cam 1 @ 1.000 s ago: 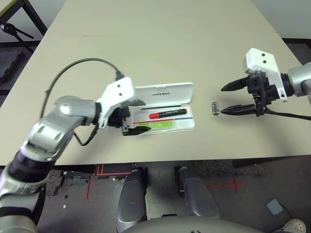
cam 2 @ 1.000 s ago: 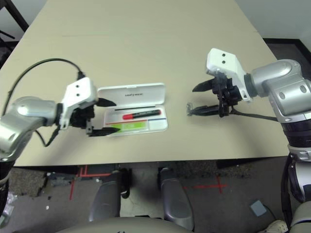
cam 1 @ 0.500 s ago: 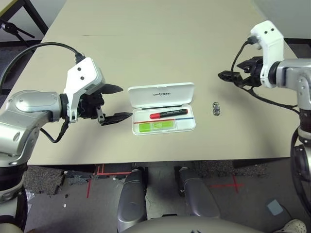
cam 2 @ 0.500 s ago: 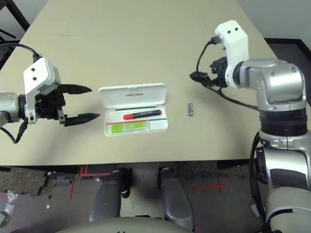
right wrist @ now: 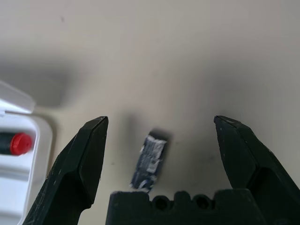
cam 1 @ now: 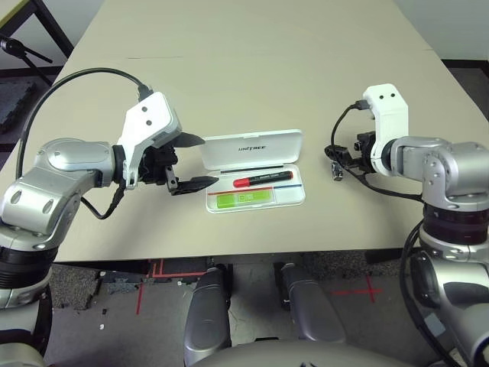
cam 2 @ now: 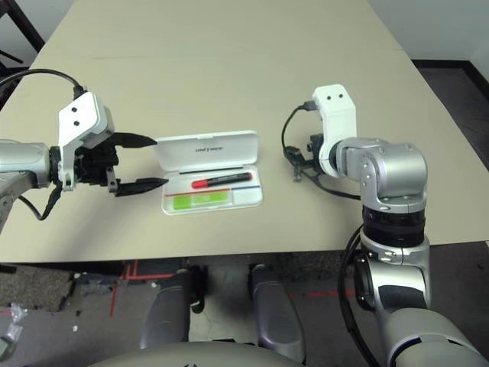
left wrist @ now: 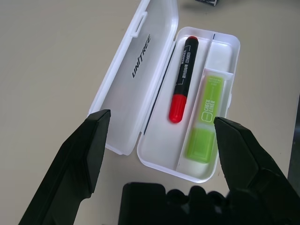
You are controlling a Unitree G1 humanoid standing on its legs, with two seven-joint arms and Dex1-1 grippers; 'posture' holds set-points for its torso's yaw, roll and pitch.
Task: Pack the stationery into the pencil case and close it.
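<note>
On the table, right of the open pencil case: one metal piece, small, silver and black, lying between the wide-parted fingers of the right gripper, nothing held. Handling, by judgement: light, rigid, probably slick on its faces; best taken across its long sides, near the middle, with the tips low. Left gripper, fingers likewise spread wide, empty, beside the case. Case: white plastic, lid raised; likely light, stiff, apt to slide if pushed; hold by the outer wall, close by the lid's free edge. Contents: red-capped black marker, smooth, liable to roll; green stick, flat, in its own compartment. Differences between views: left wrist gives the lettering on the green stick and the lid's catch; right wrist gives the metal piece's slant, which the arm partly covers in the head views.
</note>
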